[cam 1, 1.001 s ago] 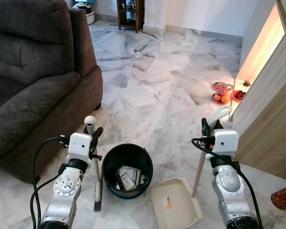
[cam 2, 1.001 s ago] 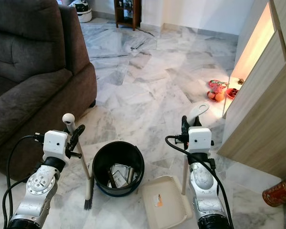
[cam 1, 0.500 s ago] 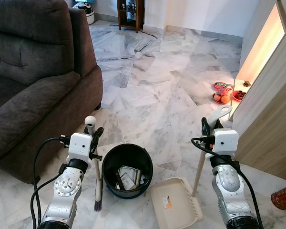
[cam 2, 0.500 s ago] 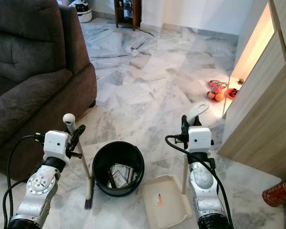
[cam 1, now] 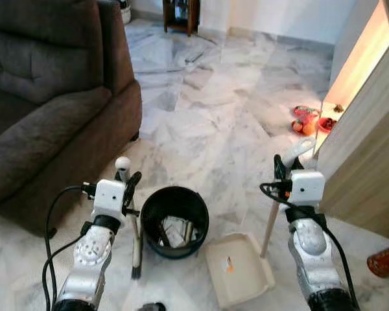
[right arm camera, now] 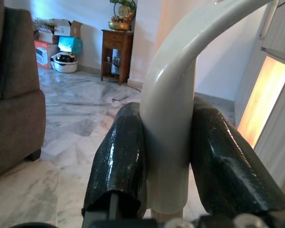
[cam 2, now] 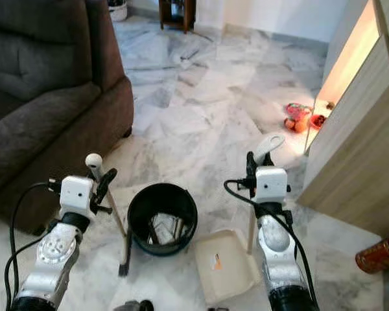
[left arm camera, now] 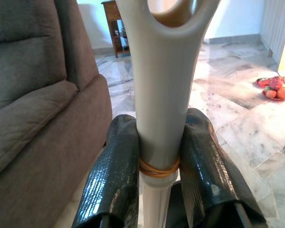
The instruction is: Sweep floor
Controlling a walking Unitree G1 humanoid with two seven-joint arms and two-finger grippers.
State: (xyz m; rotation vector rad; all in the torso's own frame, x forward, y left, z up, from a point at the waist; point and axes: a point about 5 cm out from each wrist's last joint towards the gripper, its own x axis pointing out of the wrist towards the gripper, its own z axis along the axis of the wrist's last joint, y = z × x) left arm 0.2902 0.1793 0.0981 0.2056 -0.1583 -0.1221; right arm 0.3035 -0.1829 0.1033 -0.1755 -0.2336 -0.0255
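A white-and-grey marble floor (cam 1: 207,123) runs through a living room. Nearest the robot, a cream dustpan (cam 1: 238,269) lies flat on the tiles, just beside a black bucket (cam 1: 174,220) that holds scraps of paper and other rubbish. The left hand (cam 1: 128,188) is clenched on the pale handle of a small broom (cam 1: 135,243), which stands nearly upright with its dark bristles on the floor, just left of the bucket; the wrist view shows both black fingers (left arm camera: 111,175) pressed against the shaft. The right hand (cam 1: 280,173) grips the dustpan's long handle (cam 1: 272,217) near its curved top, fingers (right arm camera: 121,156) clamped on either side. To the left stands a dark grey sofa (cam 1: 45,110). Farther off on the right, a wooden cabinet (cam 1: 366,149) glows with warm light, with red plates of fruit (cam 1: 308,120) on the floor by it. A dark wooden side table (cam 1: 180,13) stands at the far wall.
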